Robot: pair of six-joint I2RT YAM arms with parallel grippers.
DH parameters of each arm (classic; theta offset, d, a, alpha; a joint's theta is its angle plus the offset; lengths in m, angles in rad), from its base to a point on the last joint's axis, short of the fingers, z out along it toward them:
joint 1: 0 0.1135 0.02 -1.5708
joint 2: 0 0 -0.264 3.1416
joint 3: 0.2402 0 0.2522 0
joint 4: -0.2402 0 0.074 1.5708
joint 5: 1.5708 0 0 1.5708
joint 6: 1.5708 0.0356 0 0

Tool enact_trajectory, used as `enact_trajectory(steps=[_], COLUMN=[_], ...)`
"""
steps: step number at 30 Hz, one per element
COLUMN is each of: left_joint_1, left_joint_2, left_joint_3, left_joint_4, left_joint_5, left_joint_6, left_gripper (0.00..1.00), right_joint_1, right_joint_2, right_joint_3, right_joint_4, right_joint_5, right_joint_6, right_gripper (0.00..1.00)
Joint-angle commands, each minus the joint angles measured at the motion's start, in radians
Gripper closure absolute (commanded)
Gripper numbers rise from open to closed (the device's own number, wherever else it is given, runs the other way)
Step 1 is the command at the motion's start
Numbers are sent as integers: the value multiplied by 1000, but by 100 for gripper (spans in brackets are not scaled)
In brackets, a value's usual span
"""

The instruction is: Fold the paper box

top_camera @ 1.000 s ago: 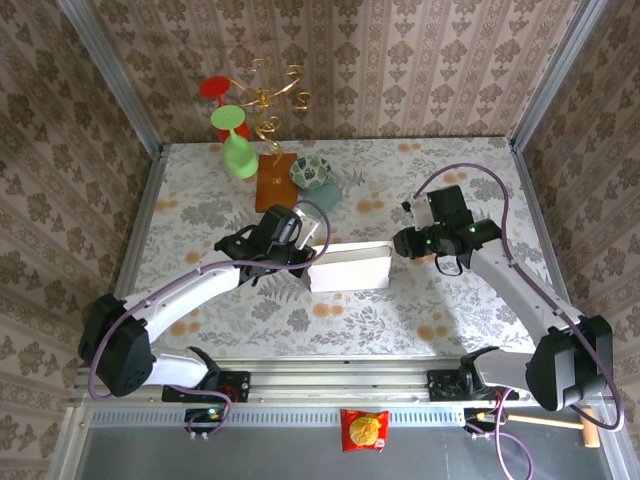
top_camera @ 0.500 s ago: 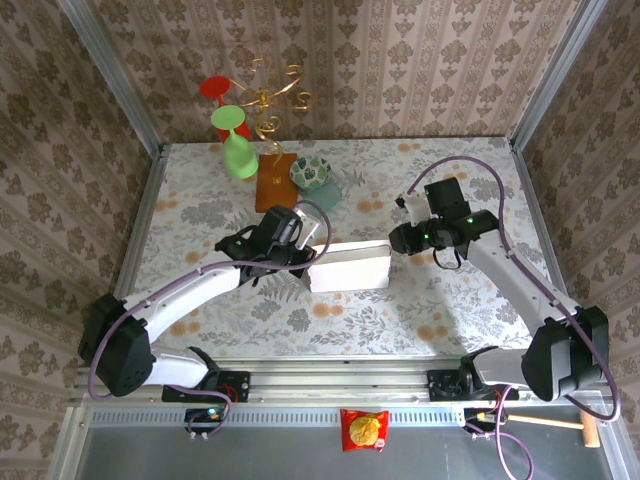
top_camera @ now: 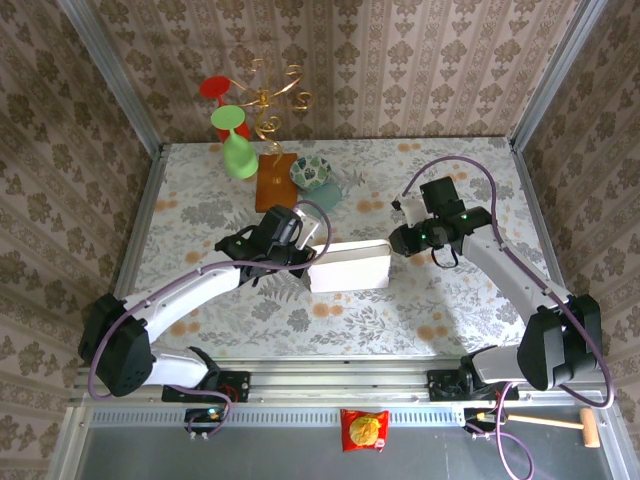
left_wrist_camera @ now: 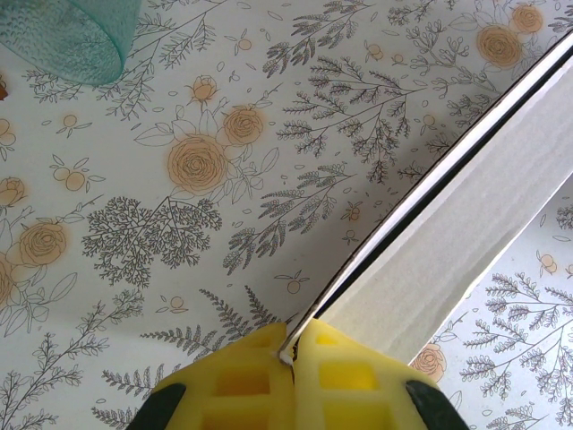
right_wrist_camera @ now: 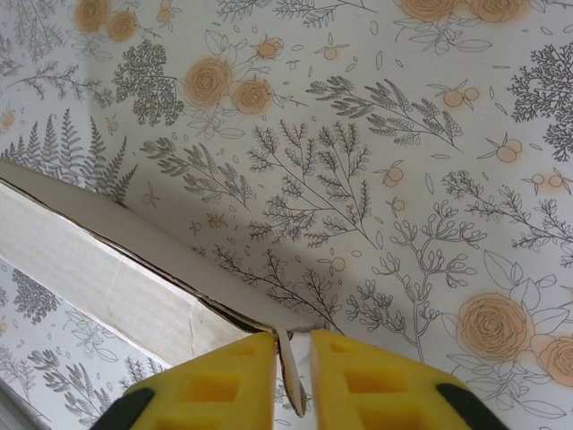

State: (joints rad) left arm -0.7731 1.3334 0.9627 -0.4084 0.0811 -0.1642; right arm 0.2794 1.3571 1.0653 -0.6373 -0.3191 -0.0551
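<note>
Overhead, a floral-patterned surface (top_camera: 450, 310) sits inside walls of patterned wallpaper. A pale, flattened box (top_camera: 349, 268) lies near the middle of the surface, its long side running left to right, between the ends of two arms. The left arm (top_camera: 190, 290) reaches in from the lower left to the box's left end. The right arm (top_camera: 510, 275) bends in from the lower right to the box's upper right corner.

In the left wrist view, the left jaws are together. Their yellow pads (left_wrist_camera: 340, 367) pinch a thin edge of the box (left_wrist_camera: 448, 233). The box's two layers run away up and to the right, with a dark slit between them. A teal cup (left_wrist_camera: 72, 36) sits in the upper left corner of that view, well apart from the box.

In the right wrist view, the right jaws stand slightly apart. A small flap at the corner of the box (right_wrist_camera: 116, 269) stands between the yellow pads (right_wrist_camera: 224, 376). A thin gap shows beside the flap, and it is unclear whether the pads press it.

At the back of the surface stands a brown board (top_camera: 274, 181), with a patterned bowl (top_camera: 311, 171) just beside it. Behind them is a gold wire stand (top_camera: 270, 95), with a green glass (top_camera: 236, 150) and a red glass (top_camera: 214, 87) by it. Below the near edge lie a red snack packet (top_camera: 364, 430) and a wooden mallet (top_camera: 560, 424).
</note>
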Motion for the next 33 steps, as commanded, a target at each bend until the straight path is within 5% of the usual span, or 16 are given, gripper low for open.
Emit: enact_trajectory(steps=[1, 13, 25, 33], left_joint_1=[-10, -11, -17, -17], left_joint_2=[10, 9, -2, -17], left_joint_3=[15, 19, 16, 3], left_joint_4=[-59, -53, -51, -32], left_joint_5=[-33, -47, -82, -141], left_joint_6=[25, 8, -14, -113], left_gripper=[100, 100, 100, 100], right_joint_1=[0, 28, 79, 142], right_joint_2=[9, 1, -35, -123], right_joint_3=[25, 18, -29, -103], right_joint_4=[-24, -6, 33, 172], right_joint_5=[0, -9, 56, 168], right_joint_6=[-10, 43, 142, 351], right_gripper=[86, 100, 100, 100])
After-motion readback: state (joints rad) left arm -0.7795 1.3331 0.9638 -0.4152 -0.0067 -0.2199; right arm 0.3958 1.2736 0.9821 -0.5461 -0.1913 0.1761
